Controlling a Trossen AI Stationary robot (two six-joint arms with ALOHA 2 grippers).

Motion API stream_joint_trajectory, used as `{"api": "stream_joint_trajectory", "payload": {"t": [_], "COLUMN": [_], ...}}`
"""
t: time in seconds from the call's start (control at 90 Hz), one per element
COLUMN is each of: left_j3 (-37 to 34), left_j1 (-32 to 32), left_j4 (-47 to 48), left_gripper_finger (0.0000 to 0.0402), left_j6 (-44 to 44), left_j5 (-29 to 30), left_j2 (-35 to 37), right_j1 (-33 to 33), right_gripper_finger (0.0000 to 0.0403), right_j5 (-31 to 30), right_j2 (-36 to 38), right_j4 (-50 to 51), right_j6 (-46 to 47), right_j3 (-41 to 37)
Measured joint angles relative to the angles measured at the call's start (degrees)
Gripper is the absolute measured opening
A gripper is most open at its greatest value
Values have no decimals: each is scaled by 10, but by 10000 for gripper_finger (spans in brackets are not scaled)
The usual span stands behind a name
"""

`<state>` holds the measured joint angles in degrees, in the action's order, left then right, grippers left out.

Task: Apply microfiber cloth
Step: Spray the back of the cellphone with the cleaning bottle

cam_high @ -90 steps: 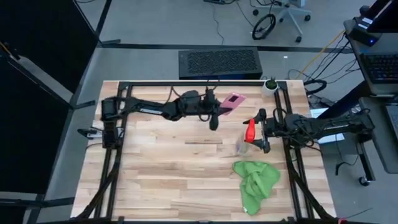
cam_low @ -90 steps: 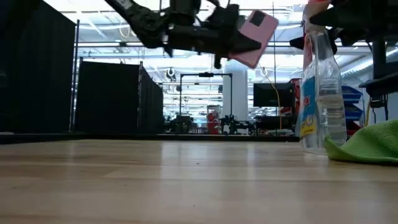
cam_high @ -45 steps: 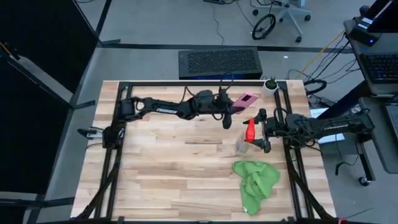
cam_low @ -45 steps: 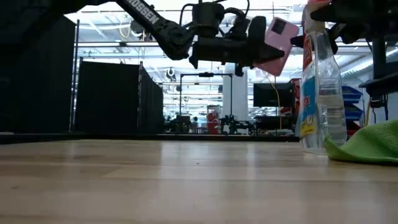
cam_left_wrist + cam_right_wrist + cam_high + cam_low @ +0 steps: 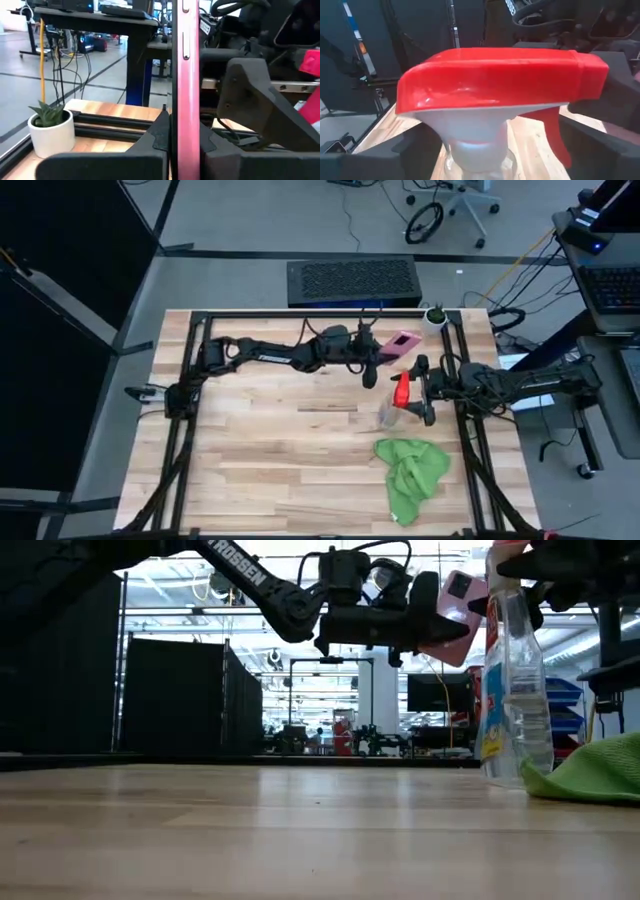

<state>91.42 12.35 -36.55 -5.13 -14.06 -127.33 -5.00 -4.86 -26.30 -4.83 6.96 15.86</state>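
1. Worktop (image 5: 260,460): pale wooden planks inside a black frame, seen from above with both arms reaching over it.
2. The microfiber cloth (image 5: 412,472) lies crumpled on the worktop toward its near right part, bright green, with no gripper touching it. In the low view its edge (image 5: 592,775) shows just beside the base of the spray bottle.
3. The left gripper (image 5: 381,355) is stretched across the far side of the worktop, held high above the wood. Its fingers are clamped on a pink phone (image 5: 398,344), which the left wrist view shows edge-on (image 5: 186,75) between the two dark fingers.
4. The right gripper (image 5: 412,390) sits at the right side, its fingers closed around the neck of the spray bottle (image 5: 392,412), a clear bottle with a red nozzle (image 5: 490,75) that stands upright on the worktop (image 5: 515,690).
5. The phone is near the bottle's red top, above and apart from the cloth.
6. A small potted plant (image 5: 435,316) stands at the far right corner of the worktop.
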Motion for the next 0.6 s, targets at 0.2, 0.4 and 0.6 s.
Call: {"api": "stream_joint_trajectory", "payload": {"t": [0.2, 0.4, 0.6], "left_j3": [0, 0, 0], "left_j1": [0, 0, 1], "left_j4": [0, -2, -2], "left_gripper_finger": [4, 4, 4], "left_j6": [0, 0, 15], "left_j5": [0, 0, 3], "left_j2": [0, 0, 0], "right_j1": [0, 0, 0], "right_gripper_finger": [233, 206, 224], "right_j5": [2, 3, 4], "right_j2": [0, 0, 0], "right_j4": [6, 4, 2], "right_j6": [3, -6, 1], "right_j3": [0, 0, 0]}}
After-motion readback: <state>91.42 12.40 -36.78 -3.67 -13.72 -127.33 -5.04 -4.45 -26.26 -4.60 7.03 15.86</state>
